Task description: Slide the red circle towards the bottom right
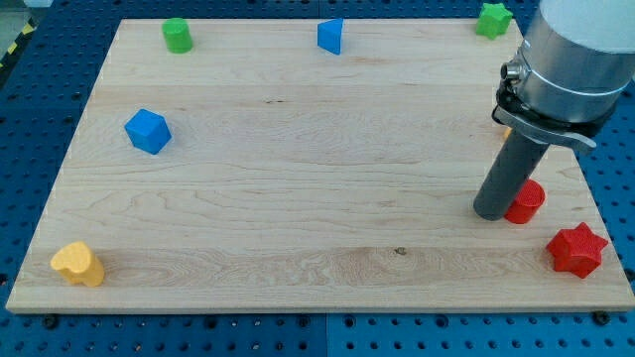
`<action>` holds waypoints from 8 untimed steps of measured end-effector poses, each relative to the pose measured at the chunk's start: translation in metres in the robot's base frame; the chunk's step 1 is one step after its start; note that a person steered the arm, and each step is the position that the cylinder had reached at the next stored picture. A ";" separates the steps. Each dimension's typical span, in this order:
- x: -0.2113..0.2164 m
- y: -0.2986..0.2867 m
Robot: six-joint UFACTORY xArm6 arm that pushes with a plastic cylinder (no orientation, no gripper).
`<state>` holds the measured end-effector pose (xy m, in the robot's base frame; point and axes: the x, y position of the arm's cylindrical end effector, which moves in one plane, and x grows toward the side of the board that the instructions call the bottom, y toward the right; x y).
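Note:
The red circle (527, 201) lies near the board's right edge, partly hidden behind my rod. My tip (492, 213) rests on the board against the circle's left side. A red star (576, 250) lies below and to the right of the circle, near the bottom right corner.
A wooden board (298, 198) carries a green cylinder (178, 35) and a blue triangle-like block (330, 36) along the top, a green star (492, 19) at the top right, a blue cube (148, 131) at the left and a yellow block (77, 264) at the bottom left. A sliver of orange (504, 131) shows behind the arm.

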<state>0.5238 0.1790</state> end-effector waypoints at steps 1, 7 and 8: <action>-0.001 0.008; 0.005 0.037; 0.005 0.037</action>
